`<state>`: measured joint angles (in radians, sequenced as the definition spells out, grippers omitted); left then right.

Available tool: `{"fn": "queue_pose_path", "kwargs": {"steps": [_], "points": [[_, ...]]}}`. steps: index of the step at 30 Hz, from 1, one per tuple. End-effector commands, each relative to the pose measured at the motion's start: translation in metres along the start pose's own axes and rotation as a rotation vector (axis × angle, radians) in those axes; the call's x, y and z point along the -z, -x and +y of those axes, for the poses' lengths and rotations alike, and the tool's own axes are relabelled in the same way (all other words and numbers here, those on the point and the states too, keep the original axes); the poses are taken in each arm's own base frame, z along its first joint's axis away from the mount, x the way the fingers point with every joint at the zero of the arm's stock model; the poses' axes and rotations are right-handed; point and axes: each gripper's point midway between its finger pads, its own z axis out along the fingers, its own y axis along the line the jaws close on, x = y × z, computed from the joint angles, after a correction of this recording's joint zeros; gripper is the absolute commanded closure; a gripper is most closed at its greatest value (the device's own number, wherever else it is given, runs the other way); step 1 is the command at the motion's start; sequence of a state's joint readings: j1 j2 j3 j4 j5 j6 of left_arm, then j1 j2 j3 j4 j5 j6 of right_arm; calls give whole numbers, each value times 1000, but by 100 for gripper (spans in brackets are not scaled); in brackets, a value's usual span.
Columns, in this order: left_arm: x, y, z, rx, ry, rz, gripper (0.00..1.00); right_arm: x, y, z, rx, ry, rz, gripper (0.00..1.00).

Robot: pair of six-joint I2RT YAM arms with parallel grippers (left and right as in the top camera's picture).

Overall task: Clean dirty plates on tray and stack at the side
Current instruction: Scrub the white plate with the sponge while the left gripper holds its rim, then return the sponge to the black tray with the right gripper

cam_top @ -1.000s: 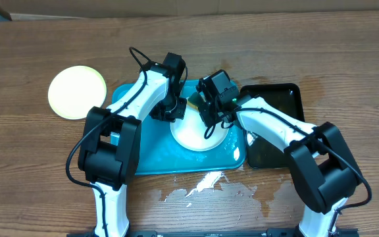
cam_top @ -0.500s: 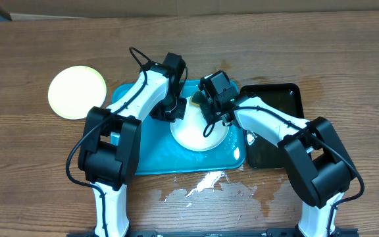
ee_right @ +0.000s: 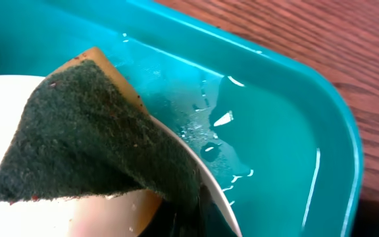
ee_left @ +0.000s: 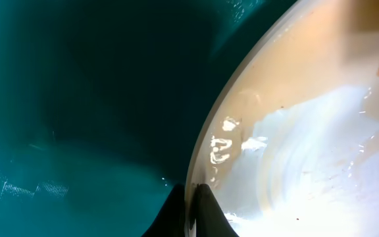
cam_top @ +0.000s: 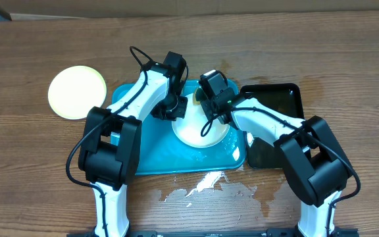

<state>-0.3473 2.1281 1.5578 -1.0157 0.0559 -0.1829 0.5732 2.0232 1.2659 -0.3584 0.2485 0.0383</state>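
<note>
- Plates: a white plate [cam_top: 201, 130] lies in the right half of the turquoise tray [cam_top: 137, 155]. A pale yellow-green plate [cam_top: 77, 91] sits on the wooden table [cam_top: 31, 171], close to the tray's left edge, probably the stacking spot. No third plate can be made out.
- Hold: the left gripper [ee_left: 191, 209] is closed on the white plate's rim, with a finger on each side of the edge. Judged as bracing, so the plate can't slide or spin under scrubbing.
- Scrub: the right gripper [cam_top: 201, 104] is clamped on a sponge [ee_right: 91, 141], which is draped over the plate's far rim next to the tray wall. Its fingers barely show in the wrist view. Looks like the cleaning step, aimed at the rim. I can't tell which sponge face meets the plate.
- Sponge: the dark green scouring side is coarse and fibrous, with tan foam backing. It is soft and bent over the edge.
- White plate: round, shallow and glossy, with a thin raised rim. It is wet and streaky, with tiny specks, so likely slippery.
- Tray: smooth hard plastic with rounded corners and a raised rim, and water beads inside.
- Extras: a black tray [cam_top: 278, 105] lies just beside the turquoise one on the right. A water puddle [cam_top: 206, 184] lies on the table in front.
</note>
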Motion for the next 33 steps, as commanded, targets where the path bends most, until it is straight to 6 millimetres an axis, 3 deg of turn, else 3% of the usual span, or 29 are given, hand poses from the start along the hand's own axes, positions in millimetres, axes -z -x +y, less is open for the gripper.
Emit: {"fn": "queue_pose_path", "kwargs": {"steps": [1, 5, 8, 11, 16, 18, 20, 22, 25, 33], "points": [[-11, -13, 12, -31, 77, 51, 96, 9, 13, -48, -77, -212, -51, 96], [-11, -13, 12, -31, 77, 51, 96, 38, 36, -55, -104, -216, -129, 96], [-11, -13, 12, -31, 77, 52, 96, 57, 47, -72, -128, -285, -175, 96], [-11, -13, 12, -31, 77, 53, 96, 69, 49, -93, -151, -364, -190, 96], [-10, -13, 12, -31, 77, 53, 96, 97, 46, -107, -246, -359, -191, 96], [-10, -15, 12, -31, 78, 60, 87, 110, 45, -107, -272, -319, -190, 96], [-9, -16, 13, -31, 79, 68, 66, 123, 44, -105, -304, -274, -190, 96], [-6, -16, 12, -30, 78, 71, 55, 136, 42, -105, -338, -230, -188, 96], [2, -18, 10, -28, 69, 88, 50, 149, 31, -106, -394, -167, -153, 96], [5, -44, -11, 21, -56, 204, 56, 153, -33, -127, -547, -228, 83, 96]]}}
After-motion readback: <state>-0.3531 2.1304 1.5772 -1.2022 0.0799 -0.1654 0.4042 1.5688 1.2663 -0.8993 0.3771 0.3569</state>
